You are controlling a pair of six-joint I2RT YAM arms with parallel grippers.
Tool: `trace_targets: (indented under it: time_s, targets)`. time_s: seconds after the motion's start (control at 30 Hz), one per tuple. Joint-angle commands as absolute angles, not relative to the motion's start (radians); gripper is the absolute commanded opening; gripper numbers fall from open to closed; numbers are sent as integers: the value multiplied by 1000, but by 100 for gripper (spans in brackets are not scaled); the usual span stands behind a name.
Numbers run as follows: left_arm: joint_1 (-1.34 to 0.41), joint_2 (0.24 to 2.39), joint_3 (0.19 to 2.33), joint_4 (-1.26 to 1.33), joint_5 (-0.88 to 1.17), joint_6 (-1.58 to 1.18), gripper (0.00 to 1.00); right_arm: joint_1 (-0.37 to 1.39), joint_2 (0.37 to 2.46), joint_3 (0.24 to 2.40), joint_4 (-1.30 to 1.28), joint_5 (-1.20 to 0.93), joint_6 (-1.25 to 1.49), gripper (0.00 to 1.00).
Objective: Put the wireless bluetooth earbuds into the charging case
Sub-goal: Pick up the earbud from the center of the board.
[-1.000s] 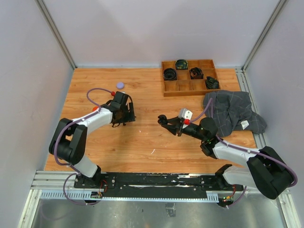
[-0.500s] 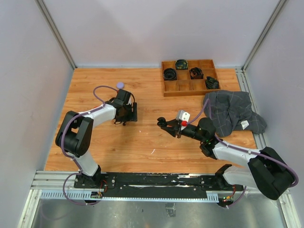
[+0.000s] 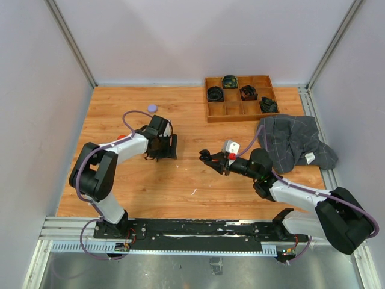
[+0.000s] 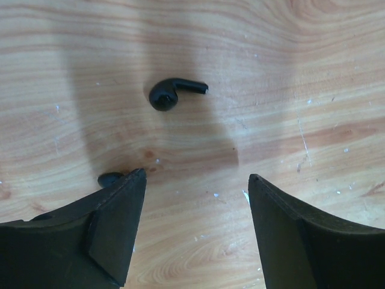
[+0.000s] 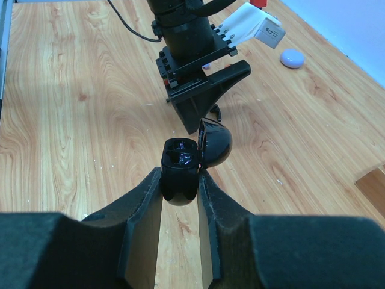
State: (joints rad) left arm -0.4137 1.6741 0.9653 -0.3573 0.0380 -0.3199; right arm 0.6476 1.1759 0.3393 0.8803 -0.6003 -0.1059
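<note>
A black earbud (image 4: 171, 93) with a short stem lies on the wood table just ahead of my left gripper (image 4: 195, 180), which is open and empty, fingers pointing down close over the table. A second small black piece (image 4: 110, 178) peeks out beside the left fingertip (image 4: 129, 198), mostly hidden. My right gripper (image 5: 180, 180) is shut on a black charging case (image 5: 180, 162), held above the table with its lid (image 5: 215, 144) flipped open. In the top view the left gripper (image 3: 163, 147) is left of the right gripper (image 3: 210, 159), apart from it.
A pale lilac round case (image 3: 152, 108) lies behind the left gripper, and also shows in the right wrist view (image 5: 293, 58). A wooden compartment tray (image 3: 236, 109) with dark items stands at the back right. A grey checked cloth (image 3: 295, 144) lies at the right.
My left gripper has moved a little to the right and nearer, toward the right gripper. The right gripper still holds the open case, nearly unmoved.
</note>
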Motion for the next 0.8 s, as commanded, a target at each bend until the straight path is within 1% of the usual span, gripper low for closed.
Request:
trace_targets:
  time_s: [0.0, 0.23, 0.4, 0.63, 0.77]
  targets:
    - [-425, 1623, 944, -406, 68, -313, 74, 670, 1157, 382, 867, -597, -126, 1]
    - [-428, 1546, 957, -456, 45, -338, 74, 672, 1143, 385, 850, -594, -130, 1]
    - [-424, 1489, 1004, -524, -46, -282, 74, 675, 1139, 386, 845, -597, -132, 1]
    - [-402, 1567, 1103, -587, -34, -60, 76, 679, 1134, 389, 832, -598, -140, 1]
    - [-375, 1631, 1151, -573, 26, -17, 77, 682, 1138, 393, 823, -600, -143, 1]
